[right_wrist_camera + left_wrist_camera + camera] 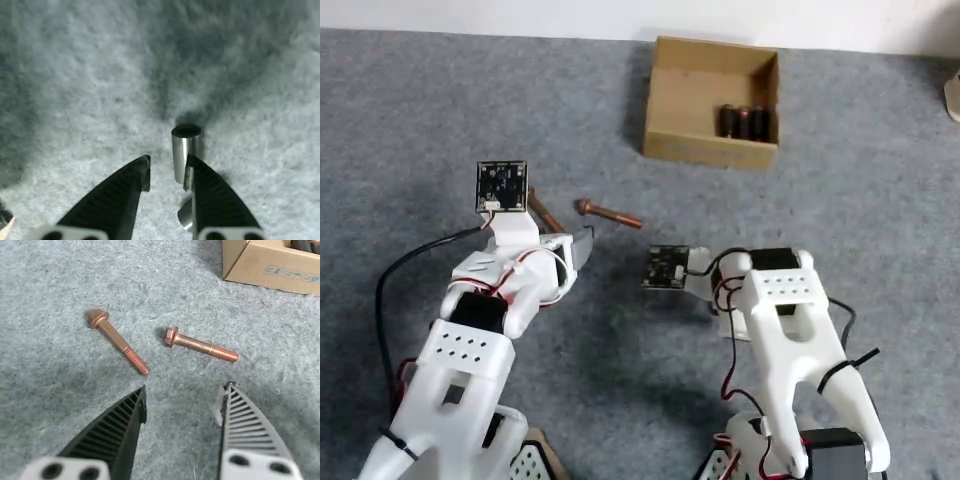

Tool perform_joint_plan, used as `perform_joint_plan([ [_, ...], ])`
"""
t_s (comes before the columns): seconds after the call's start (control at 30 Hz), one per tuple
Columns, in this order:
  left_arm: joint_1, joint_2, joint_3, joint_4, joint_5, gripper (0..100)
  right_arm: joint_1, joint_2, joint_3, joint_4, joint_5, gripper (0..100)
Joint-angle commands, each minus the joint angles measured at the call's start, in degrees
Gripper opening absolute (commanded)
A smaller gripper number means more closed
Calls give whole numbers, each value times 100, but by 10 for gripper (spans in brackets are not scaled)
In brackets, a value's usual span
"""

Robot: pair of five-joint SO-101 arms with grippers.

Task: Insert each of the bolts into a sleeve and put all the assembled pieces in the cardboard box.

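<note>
My left gripper [185,386], jaws apart: I'd straddle the bolt [610,213] just above centre of the high view, mid-shank. My right gripper [167,170], jaws apart, has the upright sleeve [186,147] at one tip.

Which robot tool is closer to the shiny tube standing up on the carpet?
Right. The right tool is right at the upright sleeve, which stands just beyond its tips. The left tool is apart, facing the bolts.

Three pieces [744,122] sit inside the cardboard box [705,150]; before it, leftward, a bolt [610,213] and a second bolt [548,215] lie on the carpet [840,220].
</note>
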Motion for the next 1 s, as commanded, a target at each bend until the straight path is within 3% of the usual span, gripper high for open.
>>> perform_joint_plan([
  [0.0, -57, -31, -171, -114, 44, 239, -66, -13, 40, -374, -62, 113],
  [0.3, -57, -31, -171, -114, 44, 239, -48, -4, 1323, -1868, -26, 113],
  [0.73, -48, -31, -171, -114, 44, 239, -40, -4, 1895, -1912, -44, 108],
  [0.87, -48, -31, -171, -114, 44, 239, 48, -13, 1877, -1912, -53, 0],
  [0.97, -40, -31, -163, -114, 44, 239, 136, -57, 1859, -1974, -70, 5],
])
